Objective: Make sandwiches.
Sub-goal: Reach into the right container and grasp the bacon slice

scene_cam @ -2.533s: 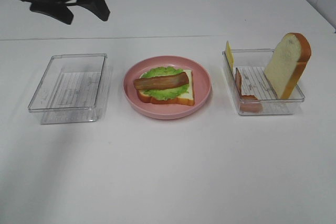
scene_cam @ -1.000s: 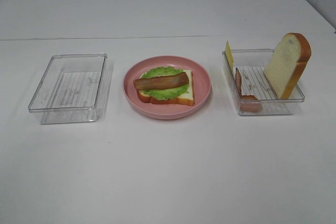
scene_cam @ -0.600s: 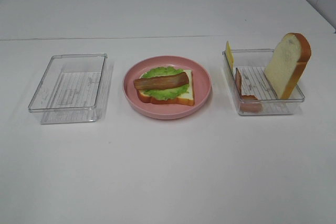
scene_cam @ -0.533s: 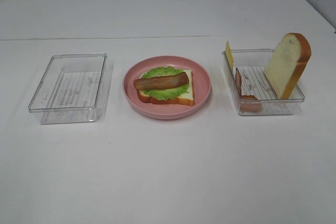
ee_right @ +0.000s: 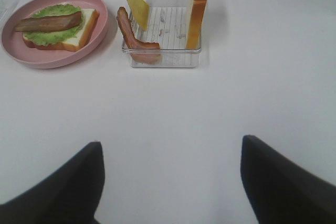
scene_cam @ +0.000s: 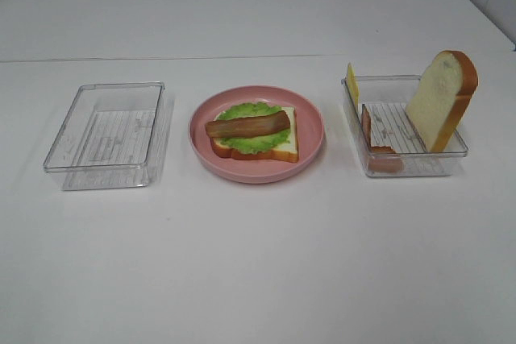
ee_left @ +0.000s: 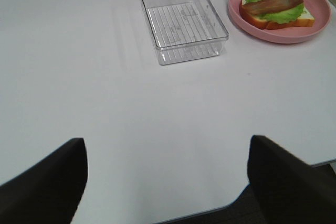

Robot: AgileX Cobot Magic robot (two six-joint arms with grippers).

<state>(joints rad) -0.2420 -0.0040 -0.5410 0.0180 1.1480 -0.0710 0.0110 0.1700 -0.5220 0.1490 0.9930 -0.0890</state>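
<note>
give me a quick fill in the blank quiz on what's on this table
On the plate, the bacon strip lies on top of the green ____.
The plate's colour is ____.
In the high view, the upright bread slice leans in the tray on the plate's ____ side.
The cheese slice in that tray is ____.
Missing words: lettuce, pink, right, yellow.

White table (scene_cam: pixel 258 263), faint seam (scene_cam: pixel 161 59) across its far side, soft even light
</note>
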